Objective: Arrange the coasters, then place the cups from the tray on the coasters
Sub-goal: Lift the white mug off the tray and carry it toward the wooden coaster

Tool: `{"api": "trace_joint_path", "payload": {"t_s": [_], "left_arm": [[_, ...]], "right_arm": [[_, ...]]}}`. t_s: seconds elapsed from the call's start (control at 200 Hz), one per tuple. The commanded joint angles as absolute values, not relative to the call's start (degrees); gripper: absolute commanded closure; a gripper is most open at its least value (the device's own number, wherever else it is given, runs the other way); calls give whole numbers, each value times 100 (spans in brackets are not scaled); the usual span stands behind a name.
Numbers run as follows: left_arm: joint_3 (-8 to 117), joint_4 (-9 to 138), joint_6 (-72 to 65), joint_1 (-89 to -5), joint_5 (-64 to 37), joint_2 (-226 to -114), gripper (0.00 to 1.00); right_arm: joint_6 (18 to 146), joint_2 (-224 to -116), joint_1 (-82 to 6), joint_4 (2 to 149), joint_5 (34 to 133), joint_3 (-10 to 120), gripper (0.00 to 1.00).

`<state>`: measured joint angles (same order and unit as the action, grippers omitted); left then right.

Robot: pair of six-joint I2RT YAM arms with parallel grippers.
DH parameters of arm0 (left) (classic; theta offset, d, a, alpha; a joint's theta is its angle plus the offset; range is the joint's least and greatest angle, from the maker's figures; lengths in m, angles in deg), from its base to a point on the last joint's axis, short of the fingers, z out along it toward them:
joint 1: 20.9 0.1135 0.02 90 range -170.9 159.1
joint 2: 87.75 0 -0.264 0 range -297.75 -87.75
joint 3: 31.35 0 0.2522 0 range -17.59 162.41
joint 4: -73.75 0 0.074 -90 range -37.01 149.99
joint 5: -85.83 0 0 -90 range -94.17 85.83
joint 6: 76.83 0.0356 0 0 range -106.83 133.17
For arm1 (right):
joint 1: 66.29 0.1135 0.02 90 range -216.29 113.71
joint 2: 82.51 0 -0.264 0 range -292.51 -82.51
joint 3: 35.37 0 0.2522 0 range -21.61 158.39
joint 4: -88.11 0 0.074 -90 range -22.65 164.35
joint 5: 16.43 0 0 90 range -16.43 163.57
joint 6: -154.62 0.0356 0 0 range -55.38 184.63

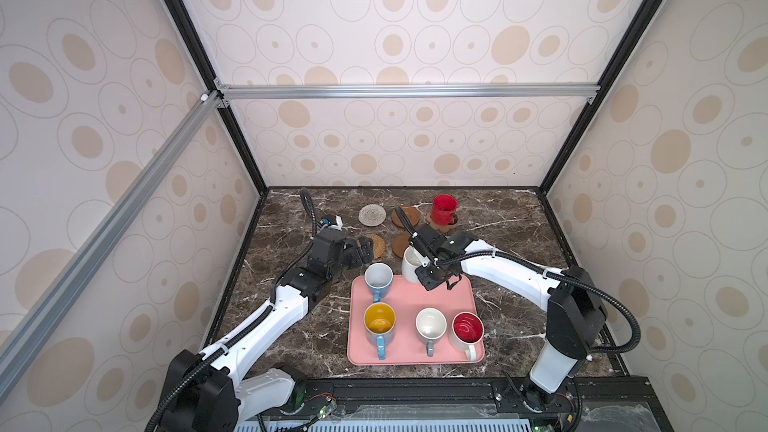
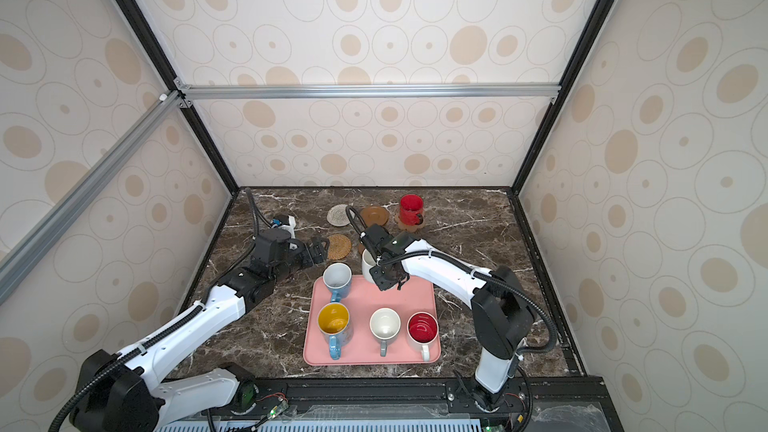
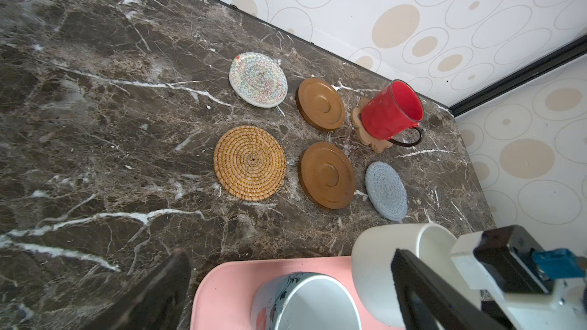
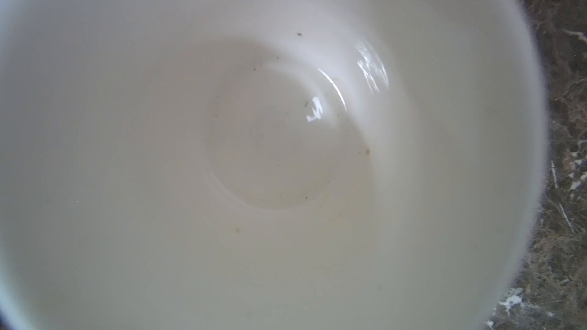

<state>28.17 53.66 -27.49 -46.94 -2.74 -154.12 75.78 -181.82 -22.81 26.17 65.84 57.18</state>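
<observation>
**White mug gripped at tray's far edge; four mugs in tray**

Four mugs are seen upright and empty in the pink tray (image 1: 415,297). The blue mug with white inside (image 1: 378,278) is at the far-left corner and the blue mug with yellow inside (image 1: 379,322) at the near-left. The other white mug (image 1: 431,324) is at the near middle and the white mug with red inside (image 1: 467,328) at the near-right corner.

The white mug (image 1: 409,270) is found at the tray's far edge. Its rim is clamped by the right hand (image 1: 419,257), fingers together. Whether it is lifted off the tray cannot be told. Its bare inside fills the right wrist view.

Six coasters are laid on the bench (image 1: 519,243) beyond the tray's far edge.
- **Row nearer the tray:** rattan coaster (image 1: 374,245), near brown disc (image 3: 327,174), blue-grey coaster (image 3: 386,190).
- **Row farther from the tray:** woven coaster (image 1: 372,215), far brown disc (image 1: 406,216), paw coaster (image 3: 374,144). The paw coaster is topped by the red mug (image 1: 444,209).

The other five coasters are bare.

The left hand (image 1: 366,250) is spread wide and empty off the tray's far-left corner, just beside the rattan coaster.
</observation>
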Motion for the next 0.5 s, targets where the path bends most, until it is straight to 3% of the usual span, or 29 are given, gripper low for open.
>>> {"api": "trace_joint_path", "payload": {"t_s": [0.0,0.495], "left_arm": [[2824,5296,-2632,-4665,-162,-15262,0],[2809,5269,-2591,-4656,-110,-15227,0]], "right_arm": [[7485,-17869,-2431,2603,6459,5974,97],[6978,-18418,-3080,2540,6653,6633,97]]}}
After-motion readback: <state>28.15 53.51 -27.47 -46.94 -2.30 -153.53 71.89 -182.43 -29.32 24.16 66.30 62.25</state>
